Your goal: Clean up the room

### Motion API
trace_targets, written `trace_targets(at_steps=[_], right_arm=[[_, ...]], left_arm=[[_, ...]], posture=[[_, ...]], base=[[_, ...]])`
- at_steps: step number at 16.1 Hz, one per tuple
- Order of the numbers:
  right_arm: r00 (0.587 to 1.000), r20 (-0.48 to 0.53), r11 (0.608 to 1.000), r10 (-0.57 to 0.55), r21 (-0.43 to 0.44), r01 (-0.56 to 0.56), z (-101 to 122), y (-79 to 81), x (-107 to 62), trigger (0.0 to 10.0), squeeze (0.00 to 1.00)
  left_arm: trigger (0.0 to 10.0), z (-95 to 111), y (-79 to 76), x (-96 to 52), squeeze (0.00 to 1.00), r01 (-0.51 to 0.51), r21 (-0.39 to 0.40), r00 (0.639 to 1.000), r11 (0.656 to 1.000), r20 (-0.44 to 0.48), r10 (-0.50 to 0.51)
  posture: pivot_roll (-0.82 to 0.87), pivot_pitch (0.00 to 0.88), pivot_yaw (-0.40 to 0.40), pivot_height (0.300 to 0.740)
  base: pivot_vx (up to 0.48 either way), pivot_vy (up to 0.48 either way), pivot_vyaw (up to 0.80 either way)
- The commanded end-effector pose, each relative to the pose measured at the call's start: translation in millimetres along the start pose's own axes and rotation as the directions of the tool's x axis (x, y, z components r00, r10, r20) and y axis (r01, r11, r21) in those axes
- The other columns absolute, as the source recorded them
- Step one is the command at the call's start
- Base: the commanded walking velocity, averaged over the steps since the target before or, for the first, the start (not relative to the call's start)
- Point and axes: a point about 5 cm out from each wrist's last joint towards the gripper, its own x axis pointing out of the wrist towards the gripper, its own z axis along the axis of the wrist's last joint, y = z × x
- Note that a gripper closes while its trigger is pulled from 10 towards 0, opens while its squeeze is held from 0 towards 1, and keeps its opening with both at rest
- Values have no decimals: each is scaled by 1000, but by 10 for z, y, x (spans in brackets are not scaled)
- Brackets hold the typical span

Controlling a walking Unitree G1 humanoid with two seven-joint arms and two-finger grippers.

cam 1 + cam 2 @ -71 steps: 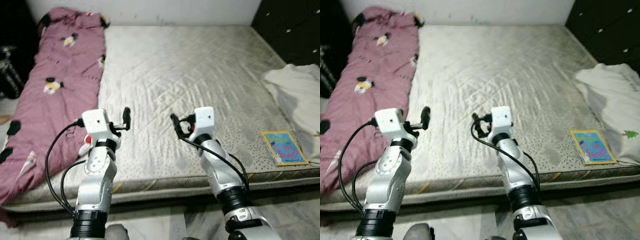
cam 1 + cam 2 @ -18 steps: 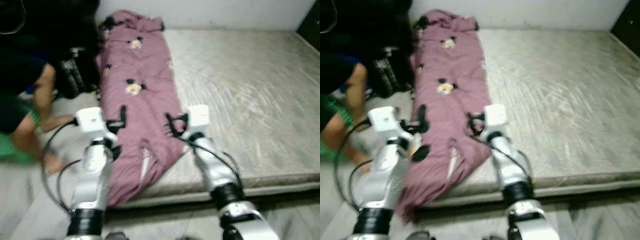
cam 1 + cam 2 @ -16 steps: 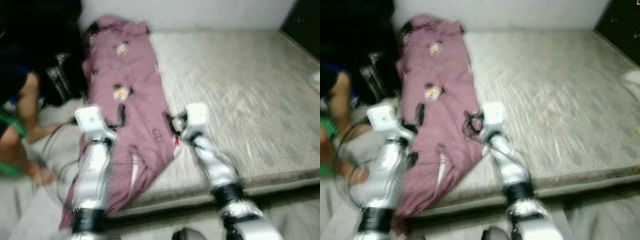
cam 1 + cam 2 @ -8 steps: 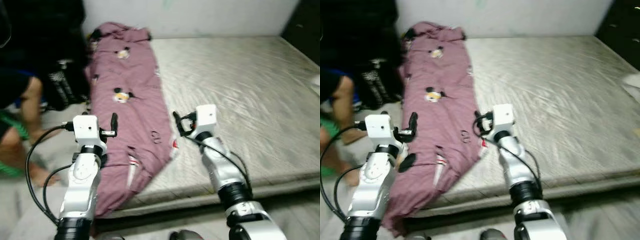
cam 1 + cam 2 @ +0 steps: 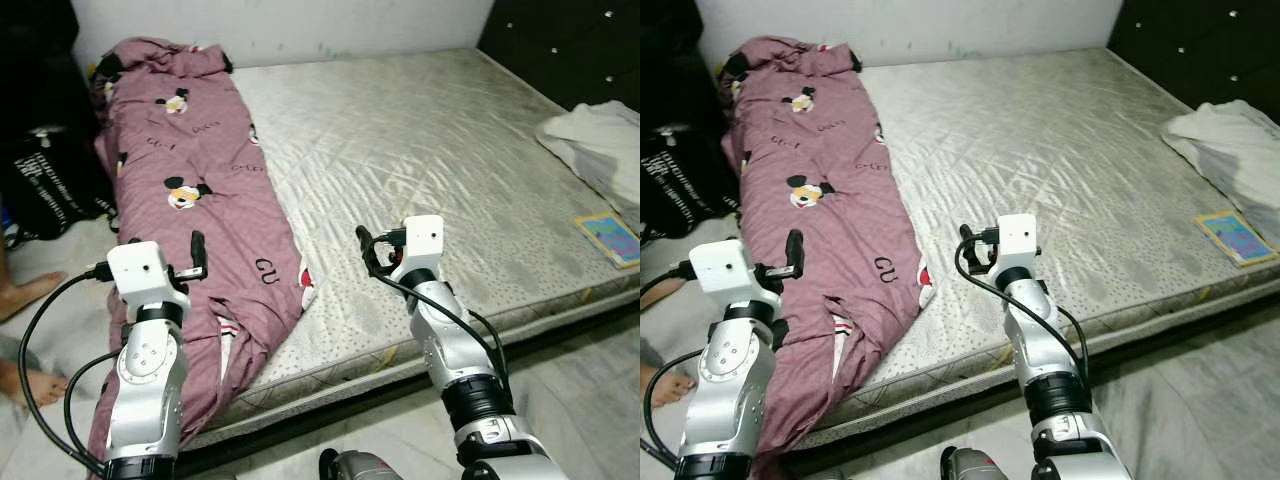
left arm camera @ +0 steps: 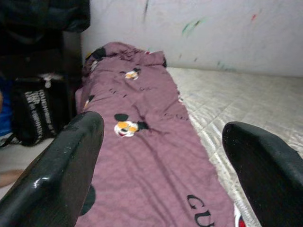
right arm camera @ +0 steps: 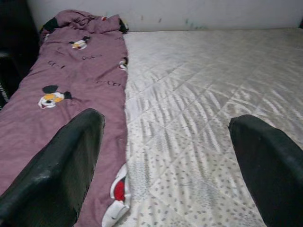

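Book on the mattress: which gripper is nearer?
Right. The right gripper hangs over the middle of the mattress, with the book further to its right at the edge. The left gripper is over the purple blanket, further off.

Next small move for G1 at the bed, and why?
Probably lower the left pincer onto the pink blanket. It hangs open high above the part spilling off the mattress edge; the right pincer, also open, is over bare mattress.

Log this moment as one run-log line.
stage: facing bed | left gripper: open, over blanket | right gripper: open, over mattress | holding: nothing | book: mattress corner
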Motion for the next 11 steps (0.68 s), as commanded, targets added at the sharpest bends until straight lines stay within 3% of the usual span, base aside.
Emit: trace_targets(at_steps=[1, 3, 11], right_arm=[[1000, 21, 1000, 18, 2, -18, 86, 30, 27, 10000, 0], [999, 22, 999, 33, -8, -33, 91, 54, 27, 10000, 0], [999, 15, 999, 49, -13, -49, 94, 60, 32, 10000, 0]], left_arm=[[10000, -3, 33, -2, 0, -17, -6, 1000, 1000, -17, 16], [10000, -8, 33, -1, 0, -24, -6, 999, 1000, -26, 24], [10000, -9, -2, 4, 0, -17, -19, 999, 1000, -41, 16]], posture=[[80, 67, -26, 740], [81, 83, -34, 740], [77, 84, -40, 656]], base=[[0, 0, 0], [0, 0, 0], [0, 0, 0]])
